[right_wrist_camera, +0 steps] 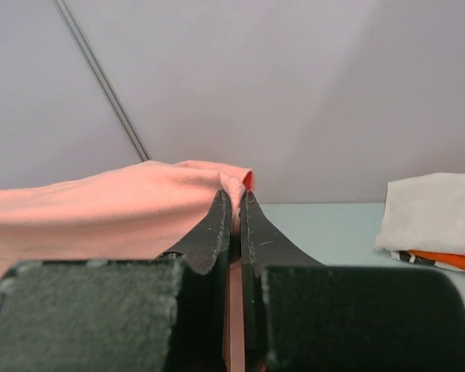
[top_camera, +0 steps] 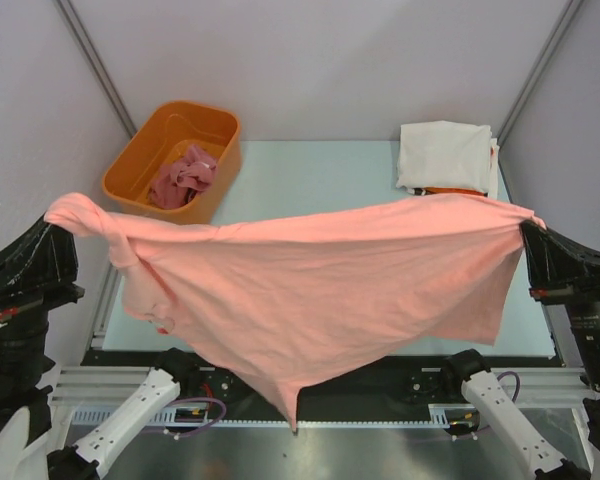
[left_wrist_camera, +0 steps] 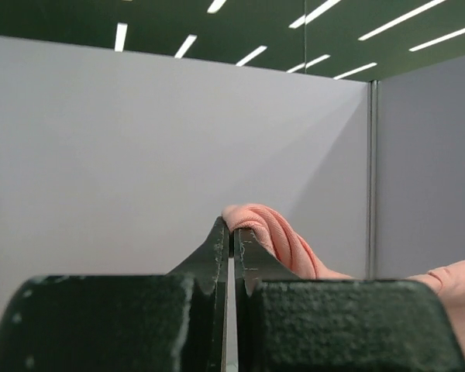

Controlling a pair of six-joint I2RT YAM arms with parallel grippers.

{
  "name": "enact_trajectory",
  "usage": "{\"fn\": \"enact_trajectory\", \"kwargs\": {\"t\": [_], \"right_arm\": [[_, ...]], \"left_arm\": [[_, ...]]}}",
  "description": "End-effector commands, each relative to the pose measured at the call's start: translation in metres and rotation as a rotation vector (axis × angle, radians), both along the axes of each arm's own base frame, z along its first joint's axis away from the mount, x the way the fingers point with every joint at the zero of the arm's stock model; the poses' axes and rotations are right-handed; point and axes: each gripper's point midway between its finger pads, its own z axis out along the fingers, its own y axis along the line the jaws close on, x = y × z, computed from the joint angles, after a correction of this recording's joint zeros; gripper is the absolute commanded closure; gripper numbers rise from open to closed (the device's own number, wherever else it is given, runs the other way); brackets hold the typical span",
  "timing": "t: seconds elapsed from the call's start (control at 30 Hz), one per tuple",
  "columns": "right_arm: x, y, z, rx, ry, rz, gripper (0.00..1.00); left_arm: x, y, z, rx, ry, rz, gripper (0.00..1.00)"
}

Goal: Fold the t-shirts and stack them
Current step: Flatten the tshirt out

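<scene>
A salmon-pink t-shirt (top_camera: 310,285) hangs stretched in the air across the table's width. My left gripper (top_camera: 62,222) is shut on its left end, which shows as a twisted roll of cloth (left_wrist_camera: 275,236) at my left gripper's fingertips (left_wrist_camera: 232,230). My right gripper (top_camera: 528,228) is shut on its right end; the cloth (right_wrist_camera: 116,209) is pinched at my right gripper's tips (right_wrist_camera: 234,200). The shirt's lowest point droops over the near edge. A darker rose-pink shirt (top_camera: 183,178) lies crumpled in the tub. A folded cream-white shirt (top_camera: 445,155) lies on a folded orange one (top_camera: 458,190) at back right.
An orange plastic tub (top_camera: 137,160) stands at the table's back left. The pale green table top (top_camera: 310,175) shows behind the hanging shirt. Grey walls close in the back and sides. The folded pile also shows in the right wrist view (right_wrist_camera: 434,213).
</scene>
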Motion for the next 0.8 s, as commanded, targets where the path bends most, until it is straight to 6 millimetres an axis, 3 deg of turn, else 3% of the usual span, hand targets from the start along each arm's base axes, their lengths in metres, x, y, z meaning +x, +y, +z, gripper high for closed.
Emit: {"fn": "enact_trajectory", "kwargs": {"t": [0.0,0.03,0.13,0.2,0.27,0.3,0.33,0.37,0.4,0.43,0.47,0.5,0.57,0.6,0.63,0.67,0.7,0.73,0.77], "right_arm": [[-0.034,-0.020,0.032,0.037,-0.144,-0.046,1.00],[-0.039,-0.021,0.036,0.038,-0.167,-0.046,1.00],[-0.031,-0.024,0.040,0.035,-0.180,-0.077,1.00],[-0.005,-0.019,0.037,0.013,-0.124,-0.103,1.00],[0.019,-0.027,0.033,0.034,-0.071,-0.182,1.00],[0.051,-0.022,0.025,0.020,-0.004,-0.212,1.00],[0.068,-0.029,0.020,0.019,0.038,-0.280,1.00],[0.091,-0.029,0.010,0.006,0.101,-0.323,1.00],[0.133,-0.024,-0.017,-0.044,0.235,-0.375,1.00],[0.156,-0.031,-0.033,-0.066,0.314,-0.462,1.00],[0.173,-0.032,-0.046,-0.084,0.372,-0.505,1.00],[0.214,-0.026,-0.087,-0.161,0.511,-0.552,1.00],[0.245,-0.043,-0.126,-0.150,0.654,-0.631,1.00],[0.261,-0.049,-0.156,-0.169,0.750,-0.644,1.00],[0.286,-0.044,-0.197,-0.179,0.868,-0.592,0.93],[0.295,-0.062,-0.221,-0.155,0.940,-0.623,0.70],[0.297,-0.066,-0.243,-0.125,1.016,-0.614,0.45],[0.301,-0.066,-0.264,-0.110,1.082,-0.589,0.12],[0.299,-0.070,-0.270,-0.094,1.102,-0.592,0.01]], "left_arm": [[-0.040,0.007,0.032,0.003,-0.235,0.001,1.00],[-0.051,0.013,0.040,-0.024,-0.293,0.004,1.00],[-0.043,0.007,0.044,-0.024,-0.315,0.003,1.00],[-0.020,-0.009,0.048,0.006,-0.289,-0.005,1.00],[0.009,-0.026,0.049,0.032,-0.258,-0.015,1.00],[0.022,-0.035,0.045,0.050,-0.243,-0.021,1.00],[0.035,-0.041,0.045,0.051,-0.238,-0.018,1.00],[0.061,-0.054,0.040,0.069,-0.200,-0.014,1.00],[0.085,-0.064,0.029,0.085,-0.159,-0.005,1.00],[0.100,-0.070,0.025,0.086,-0.142,0.000,1.00],[0.137,-0.089,0.007,0.124,-0.075,0.006,1.00],[0.163,-0.100,-0.011,0.157,-0.019,0.012,1.00],[0.224,-0.111,-0.052,0.184,0.145,0.038,0.99],[0.275,-0.123,-0.094,0.207,0.278,0.040,0.96],[0.306,-0.125,-0.126,0.211,0.393,0.041,0.87],[0.333,-0.113,-0.151,0.143,0.508,0.045,0.75],[0.368,-0.118,-0.183,0.144,0.620,0.038,0.65],[0.376,-0.124,-0.213,0.176,0.739,-0.004,0.45],[0.380,-0.127,-0.219,0.170,0.779,-0.017,0.34]]}}
